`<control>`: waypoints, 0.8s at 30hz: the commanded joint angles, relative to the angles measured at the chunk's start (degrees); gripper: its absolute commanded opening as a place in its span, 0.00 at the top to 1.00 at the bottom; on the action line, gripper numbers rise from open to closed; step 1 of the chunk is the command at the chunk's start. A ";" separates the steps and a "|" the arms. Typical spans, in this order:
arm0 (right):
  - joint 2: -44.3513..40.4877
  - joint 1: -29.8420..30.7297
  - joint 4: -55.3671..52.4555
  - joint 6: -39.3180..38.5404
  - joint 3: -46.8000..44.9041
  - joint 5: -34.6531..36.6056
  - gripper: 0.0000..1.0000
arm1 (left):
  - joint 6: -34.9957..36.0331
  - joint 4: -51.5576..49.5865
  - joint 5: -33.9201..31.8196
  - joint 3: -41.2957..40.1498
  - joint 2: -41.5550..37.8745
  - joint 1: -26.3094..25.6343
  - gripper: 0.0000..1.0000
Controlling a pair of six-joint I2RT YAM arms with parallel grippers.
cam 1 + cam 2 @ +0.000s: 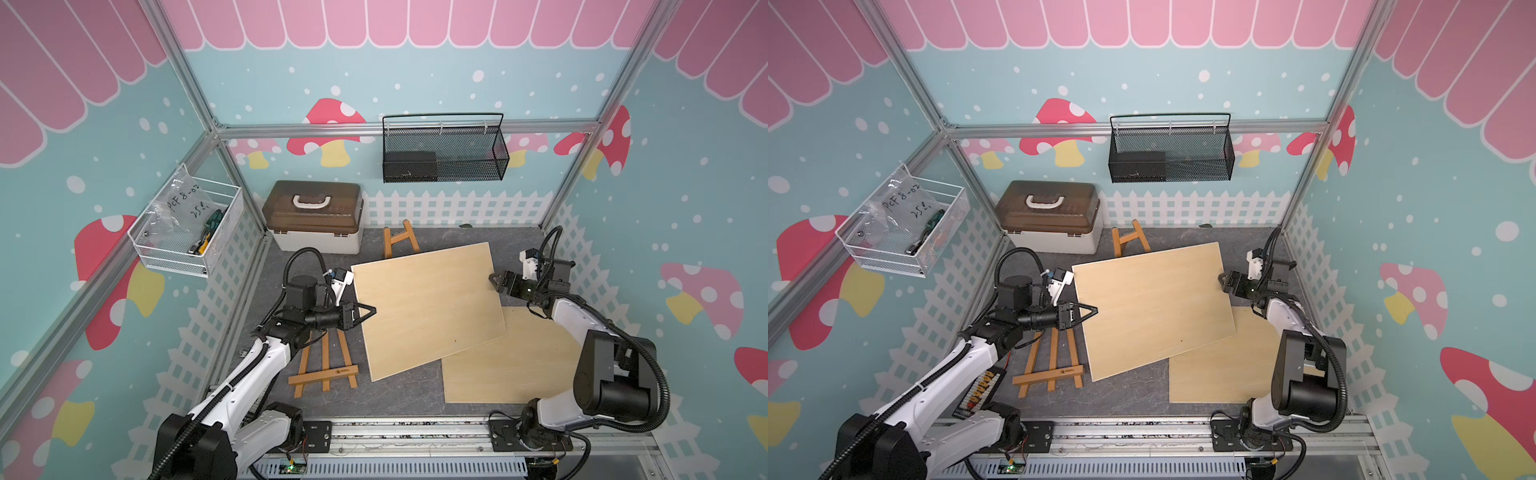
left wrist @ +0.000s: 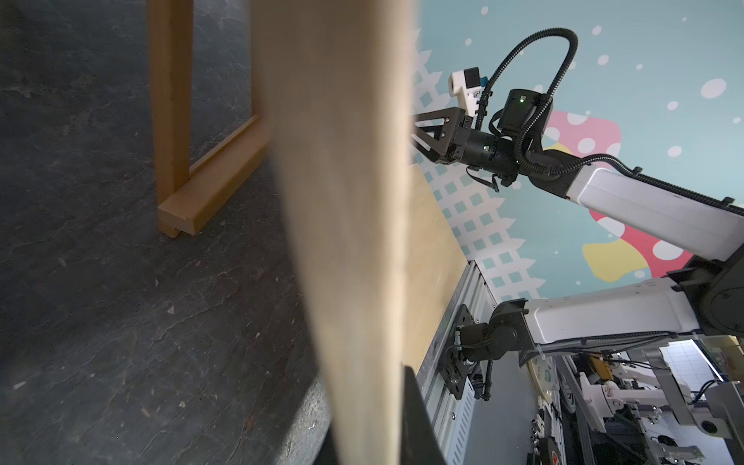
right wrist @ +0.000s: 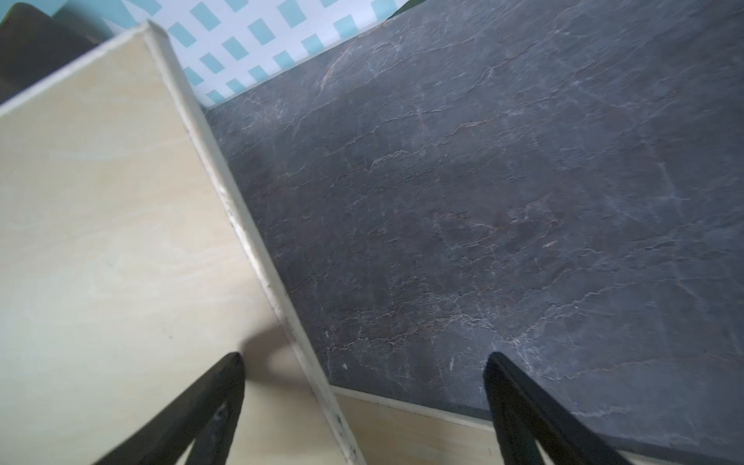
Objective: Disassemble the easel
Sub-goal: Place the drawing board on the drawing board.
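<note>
Plywood board (image 1: pixel 428 307), pale and rectangular, is held tilted above the middle of the dark grey slate-patterned table top (image 1: pixel 399 399) in both top views. Its near right corner overlaps a second pale flat board (image 1: pixel 498 374) lying on the table. The left gripper (image 1: pixel 371 310) is clamped on the tilted board's left edge. The right gripper (image 3: pixel 364 358) has its jaws apart at the right edge, one finger over the board's face and the other over bare table. An orange-brown wooden easel frame (image 1: pixel 326 370) lies flat beneath the left arm, just beside the held board. A smaller wooden A-frame (image 1: pixel 399 243) stands behind the board's far edge, near the brown-lidded white storage box (image 1: pixel 316 216).
</note>
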 commanded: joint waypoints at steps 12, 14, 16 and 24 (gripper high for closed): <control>3.48 4.43 -3.93 -5.68 0.57 -11.59 0.11 | 6.98 -4.61 -6.91 0.88 4.36 -0.96 1.00; 2.89 4.87 -3.79 -5.29 0.01 -12.41 0.13 | 6.28 -3.57 -7.01 0.42 4.55 -0.92 1.00; 1.92 4.92 -3.60 -4.53 -0.57 -13.14 0.14 | 5.47 -2.66 -7.37 0.00 4.64 -0.87 1.00; -7.19 5.01 -2.93 3.01 -3.34 -14.48 0.15 | 0.84 -2.93 -6.84 -0.38 4.65 -0.92 1.00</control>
